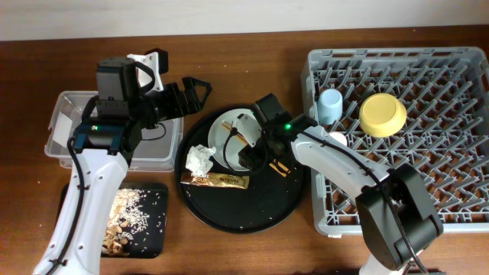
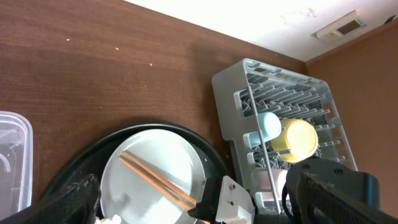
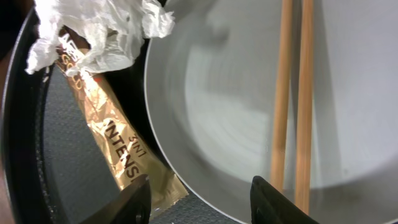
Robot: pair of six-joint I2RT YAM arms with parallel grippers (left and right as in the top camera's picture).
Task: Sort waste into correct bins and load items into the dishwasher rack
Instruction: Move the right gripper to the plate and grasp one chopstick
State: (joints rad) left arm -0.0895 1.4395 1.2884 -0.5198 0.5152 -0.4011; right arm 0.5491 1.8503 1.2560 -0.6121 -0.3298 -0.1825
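chopsticks point(image 3: 281, 93) on plate point(image 3: 217, 112), plate on round tray point(image 1: 229, 210) beside napkin point(image 1: 200, 159) and wrapper point(image 1: 216, 180), rack point(image 1: 397, 55) right, tub point(image 1: 61, 126) left

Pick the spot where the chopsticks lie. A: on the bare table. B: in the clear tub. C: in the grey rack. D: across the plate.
D: the chopsticks lie side by side across the plate, which sits on the round black tray.

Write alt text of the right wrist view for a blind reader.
A pale round plate with two wooden chopsticks lying on it fills the view. At left, a crumpled white napkin overlaps a brown-gold snack wrapper on the black tray; the right gripper is open.
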